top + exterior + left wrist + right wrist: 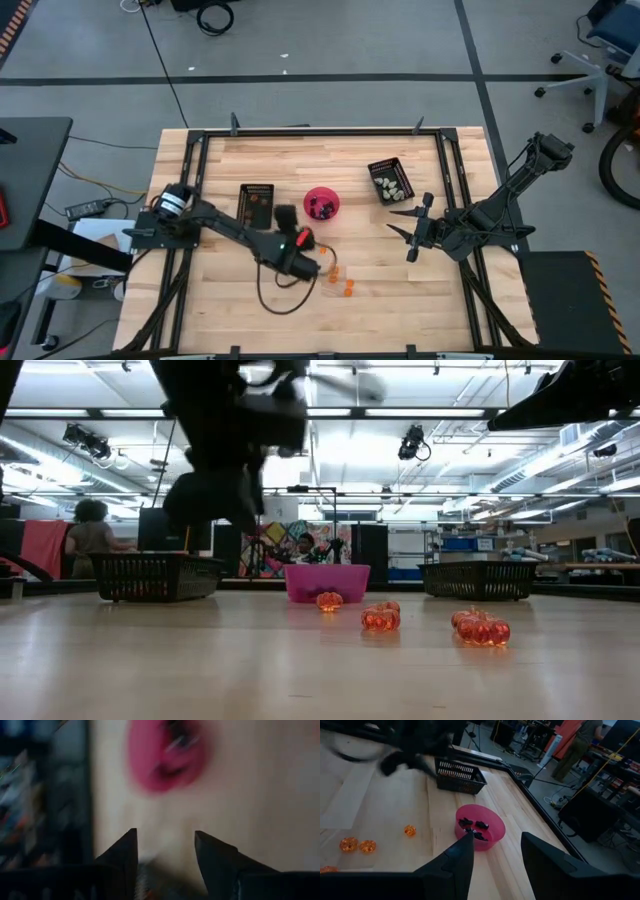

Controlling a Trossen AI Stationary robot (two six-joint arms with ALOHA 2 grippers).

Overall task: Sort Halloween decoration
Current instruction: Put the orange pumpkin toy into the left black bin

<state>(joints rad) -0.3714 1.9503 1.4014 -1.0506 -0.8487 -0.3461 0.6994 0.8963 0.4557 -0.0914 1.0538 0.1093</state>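
Orange pumpkin trinkets (480, 628) lay unsorted beside my left gripper (165, 845), fingers parted and empty; my right gripper (412, 228) waited, likewise spread, near the whitish trinkets' tray (391, 180).

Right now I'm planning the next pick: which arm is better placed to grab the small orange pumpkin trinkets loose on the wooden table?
Left. Its gripper hovers between the black tray and pink bowl, near the orange trinkets. The right gripper waits farther off, jaws open.
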